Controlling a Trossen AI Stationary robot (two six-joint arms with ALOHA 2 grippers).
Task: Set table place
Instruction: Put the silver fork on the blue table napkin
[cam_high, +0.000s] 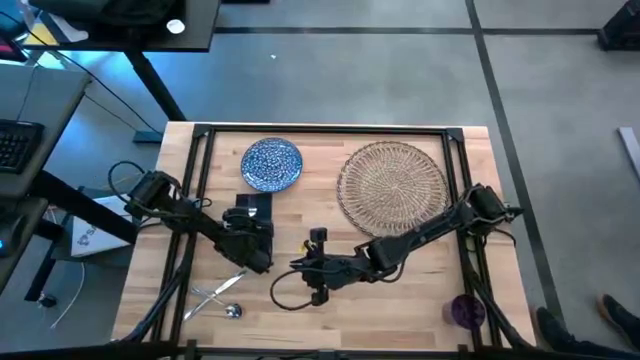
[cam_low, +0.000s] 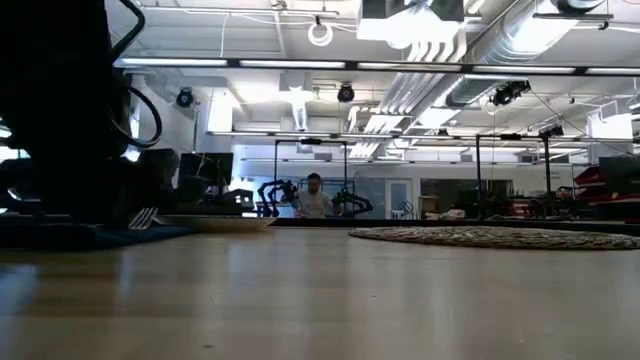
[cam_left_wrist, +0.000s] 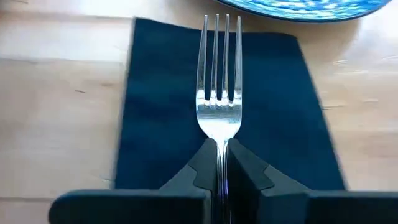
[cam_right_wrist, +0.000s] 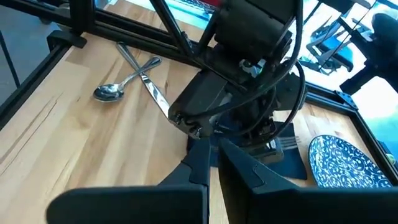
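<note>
Here, one fork (cam_left_wrist: 219, 81) (left hand (cam_left_wrist: 219, 163) gripping), one napkin (cam_left_wrist: 161, 112), one plate (cam_high: 272, 164)

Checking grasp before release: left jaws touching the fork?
Touching. The left wrist view shows the left gripper with its jaws closed on the fork handle, no gap on either side, the tines lying over the napkin.

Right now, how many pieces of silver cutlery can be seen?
3. A fork is held in the left gripper over the napkin. A spoon and a knife lie crossed near the table's front-left corner.
</note>
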